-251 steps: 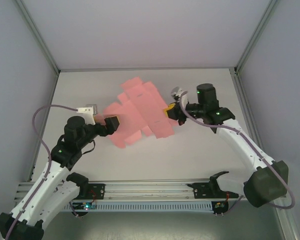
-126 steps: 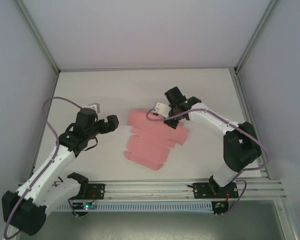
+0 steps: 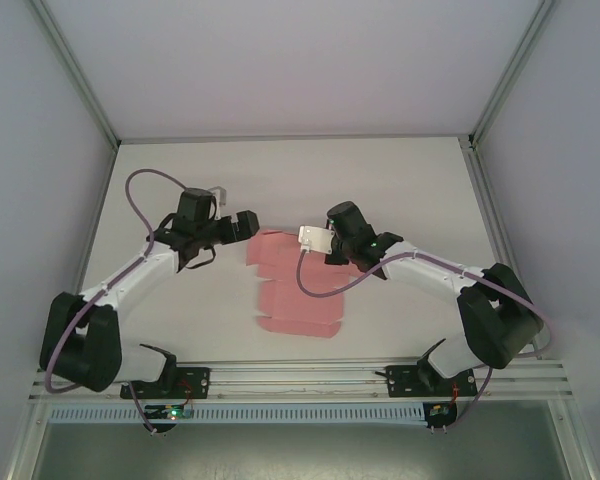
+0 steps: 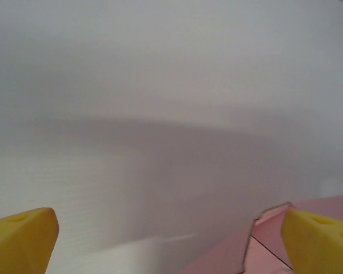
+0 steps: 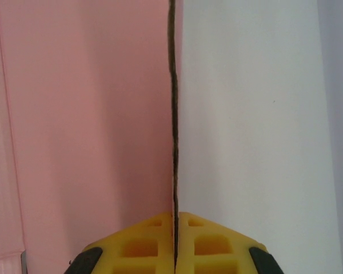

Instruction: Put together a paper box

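Note:
The pink paper box (image 3: pixel 295 290) is a die-cut sheet with flaps, spread near the middle of the table. My right gripper (image 3: pixel 325 252) sits at its far right edge. In the right wrist view the yellow fingers (image 5: pixel 143 248) are pressed together on the sheet's thin edge, and the pink face (image 5: pixel 86 114) runs off to the left. My left gripper (image 3: pixel 250 227) hovers at the sheet's far left corner, apart from it. In the left wrist view its yellow fingertips (image 4: pixel 20 240) stand wide apart with nothing between them, and a pink flap (image 4: pixel 271 240) shows low on the right.
The white table (image 3: pixel 410 190) is walled by grey panels on the left, the right and the back. An aluminium rail (image 3: pixel 300 378) with both arm bases runs along the near edge. Purple cables loop over each arm.
The left gripper has moved farther back and right. The right gripper has swung left with the sheet, which has dropped lower and nearer.

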`<state>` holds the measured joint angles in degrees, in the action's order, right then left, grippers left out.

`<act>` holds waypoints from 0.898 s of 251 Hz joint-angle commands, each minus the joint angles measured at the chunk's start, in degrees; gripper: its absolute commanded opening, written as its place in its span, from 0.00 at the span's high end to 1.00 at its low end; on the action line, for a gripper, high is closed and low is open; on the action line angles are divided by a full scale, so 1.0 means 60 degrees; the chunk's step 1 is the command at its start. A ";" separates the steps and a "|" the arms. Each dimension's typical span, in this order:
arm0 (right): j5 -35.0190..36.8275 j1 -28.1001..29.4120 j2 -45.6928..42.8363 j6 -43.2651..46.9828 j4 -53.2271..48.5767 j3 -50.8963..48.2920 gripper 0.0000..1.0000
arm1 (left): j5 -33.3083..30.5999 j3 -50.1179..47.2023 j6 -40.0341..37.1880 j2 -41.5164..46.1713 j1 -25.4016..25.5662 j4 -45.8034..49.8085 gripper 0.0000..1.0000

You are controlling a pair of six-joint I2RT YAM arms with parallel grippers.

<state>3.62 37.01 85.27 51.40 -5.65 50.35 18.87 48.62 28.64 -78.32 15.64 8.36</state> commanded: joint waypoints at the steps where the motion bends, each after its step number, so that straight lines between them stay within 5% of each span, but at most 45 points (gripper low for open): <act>1: 0.0115 0.0115 -0.0178 -0.0018 0.0283 0.0119 1.00 | 0.1484 0.0353 -0.0819 -0.0434 -0.0028 -0.0690 0.00; 58: -0.0314 0.0140 -0.0406 -0.0273 0.0157 0.0193 1.00 | 0.1278 0.0324 -0.1594 -0.1271 0.0281 -0.0276 0.00; 126: -0.0024 0.0566 -0.0404 -0.0472 0.0192 0.0168 1.00 | 0.1346 0.0494 -0.1037 -0.2082 0.0978 -0.1629 0.00; 187: 0.3258 0.1767 -0.0323 -0.0040 0.2324 -0.0690 1.00 | 0.0821 0.0417 -0.0077 -0.2260 0.1118 -0.2078 0.00; 225: 0.3589 0.1431 -0.0648 -0.0353 0.2348 -0.0976 1.00 | 0.0767 -0.0180 -0.0060 -0.1394 0.0861 -0.1389 0.00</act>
<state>22.94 45.65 84.01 49.69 3.07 45.89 23.86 50.00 26.37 -91.53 20.64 1.48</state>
